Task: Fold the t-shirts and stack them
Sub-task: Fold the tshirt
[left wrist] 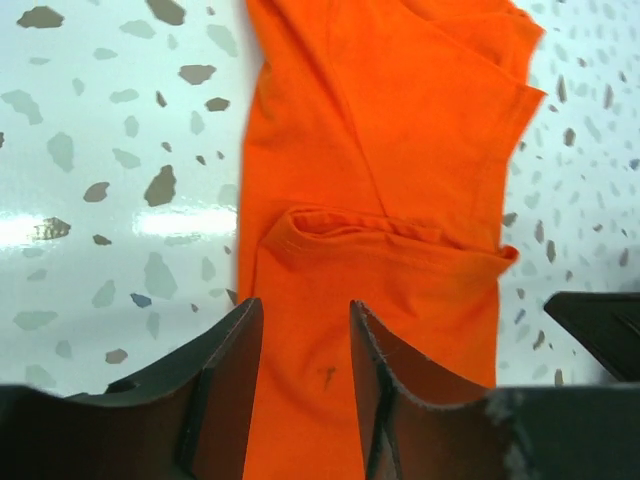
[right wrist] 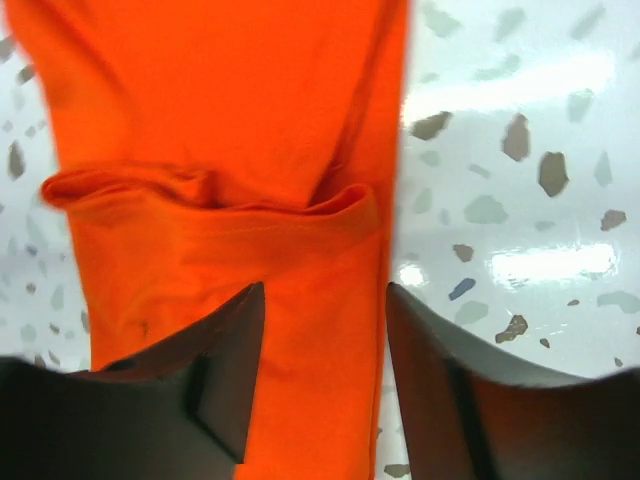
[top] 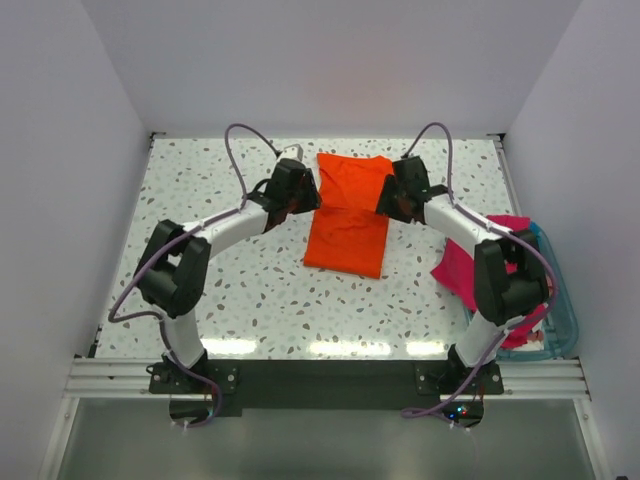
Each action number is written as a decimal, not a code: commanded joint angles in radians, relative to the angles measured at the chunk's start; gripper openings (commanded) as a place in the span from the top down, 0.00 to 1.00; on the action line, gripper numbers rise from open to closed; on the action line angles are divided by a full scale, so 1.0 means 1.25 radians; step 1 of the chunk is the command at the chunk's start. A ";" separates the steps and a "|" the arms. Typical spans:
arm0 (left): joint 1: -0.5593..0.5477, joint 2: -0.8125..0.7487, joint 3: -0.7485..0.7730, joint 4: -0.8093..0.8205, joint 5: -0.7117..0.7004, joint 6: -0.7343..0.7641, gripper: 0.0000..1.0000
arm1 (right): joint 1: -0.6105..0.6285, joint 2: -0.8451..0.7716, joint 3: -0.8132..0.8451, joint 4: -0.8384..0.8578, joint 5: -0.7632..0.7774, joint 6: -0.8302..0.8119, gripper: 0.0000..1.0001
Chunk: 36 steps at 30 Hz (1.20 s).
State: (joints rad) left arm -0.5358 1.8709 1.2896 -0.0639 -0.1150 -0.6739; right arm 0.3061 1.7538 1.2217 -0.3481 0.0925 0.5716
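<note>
1. We see the orange t-shirt lying on the speckled table. It is in the far middle part, between the two arms.
2. The shirt is folded into a long narrow shape and lies a little tilted. A rumpled fold edge runs across it about halfway.
3. The left gripper is at the left side of the shirt, near this fold edge. In the left wrist view its two fingers stand clearly apart, so the pincer is open. The orange cloth shows flat in the gap and nothing is pinched.
4. One of these fingers is over the left border of the shirt and the other is over the cloth itself. We cannot tell whether they touch the cloth.
5. The right gripper is at the right side of the shirt, opposite to the left one. Its fingers are also apart, so this pincer is open too and holds nothing.
6. In the right wrist view one finger is over the orange cloth and the other is over the table, just beside the right border of the shirt.
7. A magenta-pink t-shirt lies in a heap at the right edge of the table. It hangs over the rim of the teal bin and the right arm partly hides it.
</note>
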 commanded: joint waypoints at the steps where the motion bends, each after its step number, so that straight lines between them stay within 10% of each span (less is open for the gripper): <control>1: -0.051 -0.080 -0.047 0.070 -0.005 -0.002 0.57 | 0.080 -0.069 0.002 0.008 0.059 -0.020 0.54; 5: -0.104 -0.088 -0.095 0.109 -0.006 -0.019 0.76 | 0.124 -0.004 0.041 0.012 0.041 -0.020 0.81; 10: -0.142 -0.052 -0.139 0.158 0.018 -0.033 0.89 | 0.133 0.120 0.137 0.014 0.007 -0.036 0.89; 23: -0.219 0.040 -0.186 0.110 -0.085 -0.065 0.93 | 0.144 0.309 0.282 -0.066 0.077 -0.090 0.71; 36: -0.278 -0.164 -0.432 0.095 -0.174 -0.230 0.94 | 0.292 0.343 0.283 -0.076 0.051 -0.097 0.64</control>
State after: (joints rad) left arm -0.8719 1.7485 0.8425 0.1123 -0.2966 -0.8928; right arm 0.6247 2.1586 1.6066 -0.4332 0.1905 0.4446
